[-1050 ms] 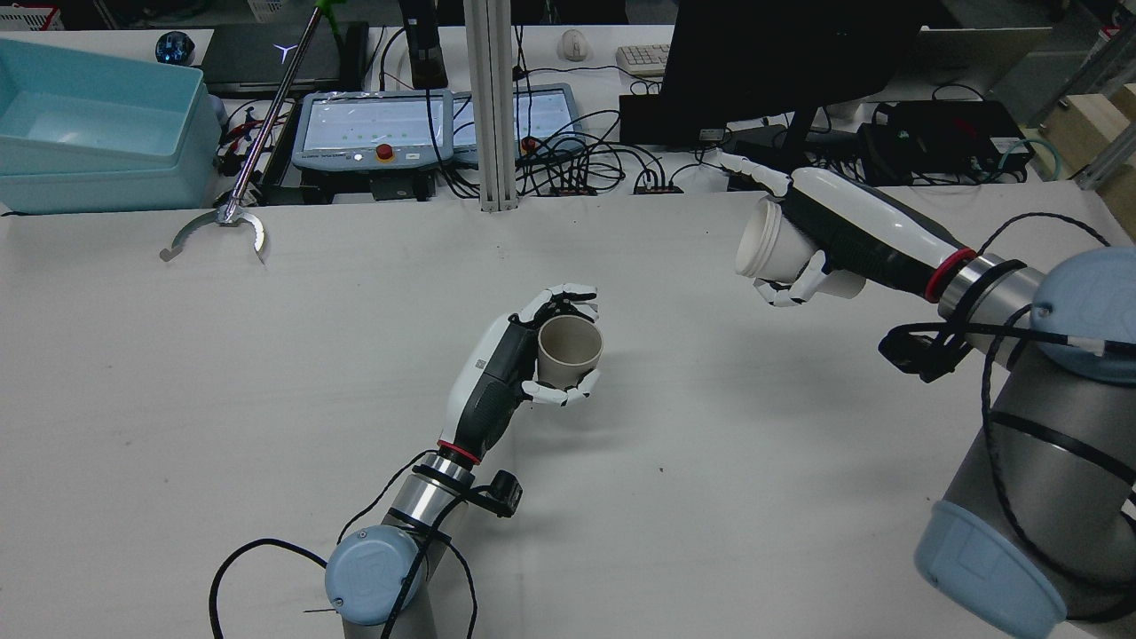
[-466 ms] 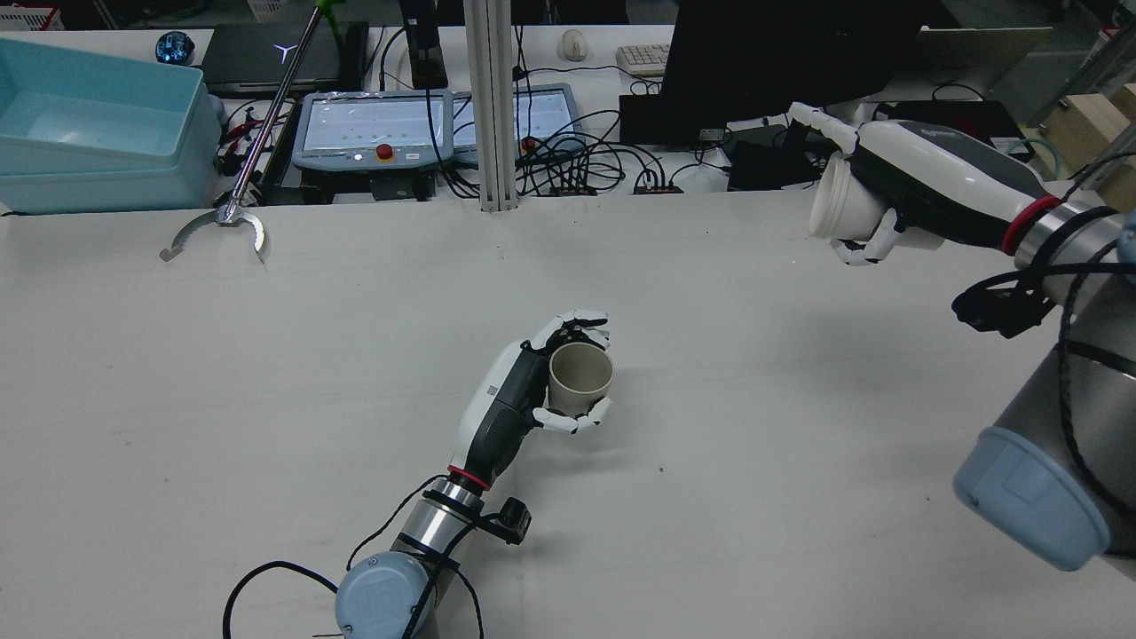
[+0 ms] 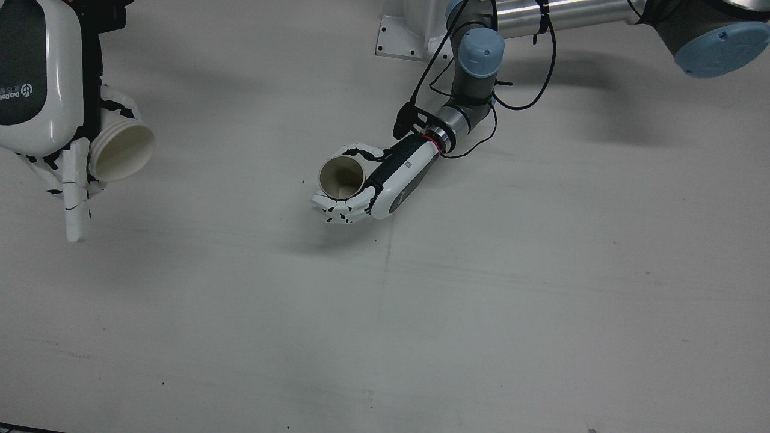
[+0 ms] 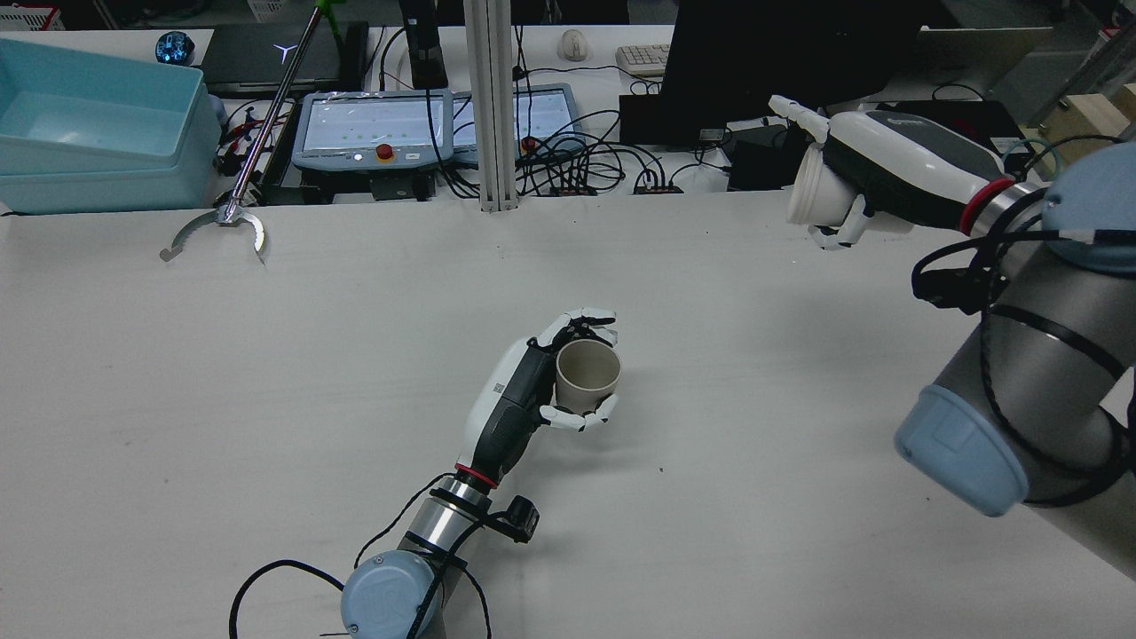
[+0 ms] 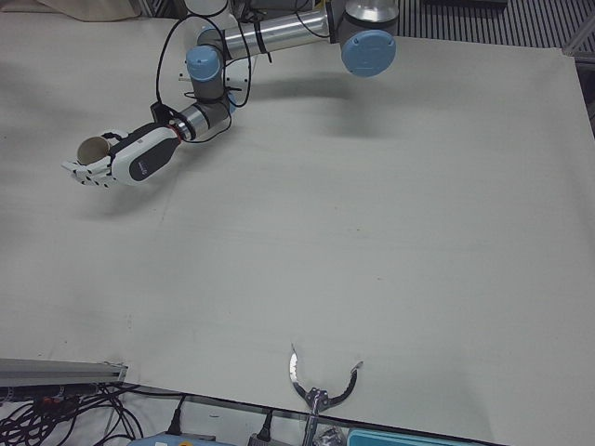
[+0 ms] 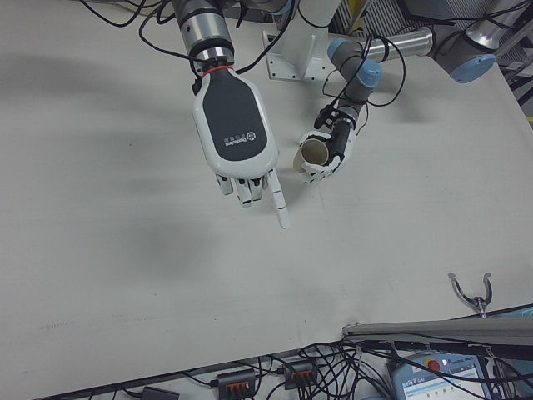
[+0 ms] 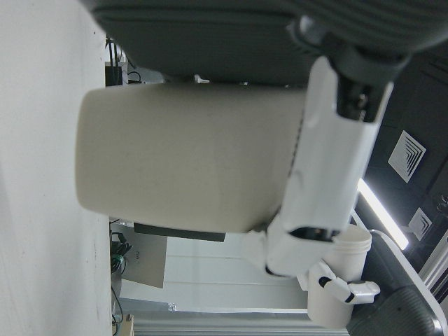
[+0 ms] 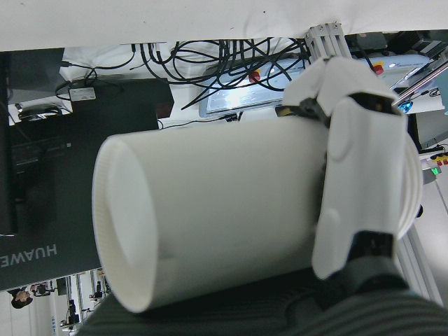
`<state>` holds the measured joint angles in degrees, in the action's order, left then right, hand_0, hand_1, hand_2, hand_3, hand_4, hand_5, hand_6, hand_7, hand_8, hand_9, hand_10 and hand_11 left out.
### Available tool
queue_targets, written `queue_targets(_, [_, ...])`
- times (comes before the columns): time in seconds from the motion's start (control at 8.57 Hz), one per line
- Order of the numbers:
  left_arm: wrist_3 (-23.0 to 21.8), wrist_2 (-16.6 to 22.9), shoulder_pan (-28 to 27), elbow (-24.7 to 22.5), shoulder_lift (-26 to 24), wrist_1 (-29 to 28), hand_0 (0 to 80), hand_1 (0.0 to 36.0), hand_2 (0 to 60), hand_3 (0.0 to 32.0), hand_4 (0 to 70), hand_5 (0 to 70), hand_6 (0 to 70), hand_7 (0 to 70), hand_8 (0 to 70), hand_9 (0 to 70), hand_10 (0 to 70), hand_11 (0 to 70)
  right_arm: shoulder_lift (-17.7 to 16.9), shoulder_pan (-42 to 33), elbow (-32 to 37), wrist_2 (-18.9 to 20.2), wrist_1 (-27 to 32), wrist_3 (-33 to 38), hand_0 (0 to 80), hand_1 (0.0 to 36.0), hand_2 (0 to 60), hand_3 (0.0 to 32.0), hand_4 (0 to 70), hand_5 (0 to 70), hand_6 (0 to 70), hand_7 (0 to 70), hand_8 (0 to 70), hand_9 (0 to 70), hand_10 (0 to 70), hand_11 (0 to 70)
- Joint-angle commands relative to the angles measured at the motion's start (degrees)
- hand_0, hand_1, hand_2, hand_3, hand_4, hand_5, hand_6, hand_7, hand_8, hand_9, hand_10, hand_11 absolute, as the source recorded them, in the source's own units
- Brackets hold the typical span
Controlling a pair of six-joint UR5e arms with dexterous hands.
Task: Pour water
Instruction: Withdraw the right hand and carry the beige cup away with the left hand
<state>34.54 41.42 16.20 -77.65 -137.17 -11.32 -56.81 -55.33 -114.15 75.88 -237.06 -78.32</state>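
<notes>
- Covering nearly every view, the bench (image 4: 266, 373) is a pale cloth-topped surface with wide bare room on all sides of the work; its far edge in the rear view borders a clutter of cables, control panels and a blue tub, and a metal reacher tool (image 4: 222, 226) lies near the far left corner, well apart from both arms.
- The right hand (image 4: 887, 169) is raised well above the bench near the far right edge, its fingers wrapped round a white cup (image 4: 816, 197) that lies tipped on its side with the mouth facing the bench's middle; one finger sticks out straight, taking no part in the grasp.
- The left hand (image 4: 524, 390) sits near the bench's middle, fingers closed round a beige cup (image 4: 587, 373) held upright and open-mouthed, well clear of the bench.
- Step in hand, as I judge it: the two cups are well apart, so the pour itself is not under way; no water is visible in either cup.
- Next move, by my reading: move the two hands farther apart; nothing stands between them, though the far edge and its cables lie close behind the right hand.
</notes>
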Motion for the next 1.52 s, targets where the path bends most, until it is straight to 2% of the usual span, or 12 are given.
queue_targets(0.0, [0.0, 0.1, 0.0, 0.8, -0.6, -0.8, 80.0, 36.0, 60.0, 0.0, 18.3, 29.1, 34.4, 53.0, 21.9, 32.4, 22.3, 37.0, 4.6, 3.8, 5.3, -3.8, 3.5, 0.6, 80.0, 36.0, 60.0, 0.0, 0.5, 7.1, 56.6, 70.0, 32.5, 45.8, 51.9, 70.0])
queue_targets(0.12, [0.0, 0.5, 0.4, 0.7, -0.6, -0.8, 80.0, 36.0, 60.0, 0.0, 18.6, 29.5, 35.0, 53.5, 22.2, 32.8, 22.5, 37.3, 3.0, 3.5, 1.9, -3.6, 3.3, 5.0, 80.0, 36.0, 60.0, 0.0, 0.7, 7.2, 56.7, 70.0, 32.2, 45.4, 51.7, 70.0])
queue_targets(0.23, [-0.3, 1.2, 2.6, -0.1, -0.1, 0.7, 80.0, 36.0, 60.0, 0.0, 18.8, 30.0, 35.2, 53.8, 22.3, 32.8, 22.3, 37.0, -2.8, 2.1, -2.7, -3.5, 3.5, 14.5, 80.0, 36.0, 60.0, 0.0, 0.1, 7.0, 56.1, 70.0, 31.8, 44.9, 51.6, 70.0])
queue_targets(0.35, [-0.9, 4.8, 6.9, -1.6, 0.3, 2.2, 80.0, 36.0, 60.0, 0.0, 19.3, 30.4, 34.8, 53.4, 21.6, 31.9, 21.2, 35.4, -7.7, 0.5, -7.3, -3.6, 4.3, 21.6, 70.2, 36.0, 60.0, 0.0, 0.0, 5.6, 52.3, 70.0, 29.9, 42.6, 51.7, 70.0])
queue_targets(0.47, [-2.4, 8.7, 10.0, -5.3, 0.5, 8.3, 80.0, 36.0, 60.0, 0.0, 20.4, 32.0, 34.1, 53.2, 20.0, 29.8, 18.8, 32.0, -8.7, -3.3, -8.7, -2.8, 4.6, 22.5, 67.7, 36.0, 60.0, 0.0, 0.0, 5.2, 50.8, 70.0, 29.3, 41.8, 52.6, 70.0])
queue_targets(0.58, [-5.2, 9.8, 12.3, -7.8, 0.9, 12.9, 80.0, 36.0, 60.0, 0.0, 20.3, 31.5, 32.4, 51.9, 18.8, 28.3, 17.4, 30.2, -11.5, -6.9, -11.0, -1.3, 6.6, 23.2, 67.9, 36.0, 60.0, 0.0, 0.0, 5.3, 50.6, 70.0, 29.9, 42.4, 53.7, 70.0])
queue_targets(0.7, [-8.0, 10.7, 13.8, -10.4, 2.0, 16.2, 80.0, 36.0, 60.0, 0.0, 18.9, 30.2, 30.9, 49.1, 17.6, 26.5, 17.5, 30.3, -15.7, -10.1, -10.7, 0.4, 12.9, 27.5, 64.8, 36.0, 60.0, 0.0, 0.0, 5.2, 49.6, 69.2, 30.9, 43.6, 55.5, 70.0])
queue_targets(0.82, [-11.1, 12.2, 15.9, -13.7, 5.5, 18.8, 80.0, 36.0, 60.0, 0.0, 18.4, 29.5, 29.3, 47.9, 17.0, 25.6, 16.5, 28.9, -21.2, -12.1, -10.4, 0.9, 19.6, 32.6, 59.8, 36.0, 60.0, 0.0, 0.0, 4.1, 46.9, 64.3, 31.3, 44.1, 57.9, 70.0])
queue_targets(0.93, [-13.0, 12.8, 18.5, -19.0, 11.4, 20.5, 80.0, 36.0, 60.0, 0.0, 17.7, 28.2, 27.7, 46.3, 16.2, 24.7, 15.9, 28.0, -24.5, -13.6, -10.5, 1.1, 22.1, 35.1, 58.2, 36.0, 60.0, 0.0, 0.0, 3.9, 47.0, 64.1, 31.8, 44.6, 58.7, 70.0])
queue_targets(1.05, [-13.3, 15.2, 21.5, -22.9, 16.4, 20.8, 80.0, 36.0, 60.0, 0.0, 17.2, 27.7, 26.5, 45.2, 15.6, 23.9, 15.5, 27.5, -26.1, -15.2, -10.3, 2.2, 23.4, 36.1, 58.0, 36.0, 60.0, 0.0, 0.0, 3.5, 46.7, 63.3, 31.5, 44.2, 58.1, 70.0])
queue_targets(1.17, [-14.5, 18.5, 24.3, -25.0, 19.1, 21.8, 80.0, 36.0, 60.0, 0.0, 17.0, 27.3, 25.8, 44.5, 15.3, 23.5, 15.3, 27.2, -28.3, -17.3, -8.0, 4.3, 27.7, 37.5, 58.0, 36.0, 60.0, 0.0, 0.0, 3.3, 46.1, 62.7, 31.0, 43.6, 57.5, 70.0])
queue_targets(1.4, [-15.4, 19.4, 27.2, -29.0, 22.9, 23.1, 80.0, 36.0, 60.0, 0.0, 16.3, 27.1, 24.8, 43.8, 15.0, 21.9, 15.5, 27.3, -30.5, -18.2, 6.4, 5.8, 43.4, 48.2, 53.3, 35.9, 60.0, 0.0, 0.0, 1.8, 42.0, 55.9, 31.7, 44.5, 60.5, 70.0])
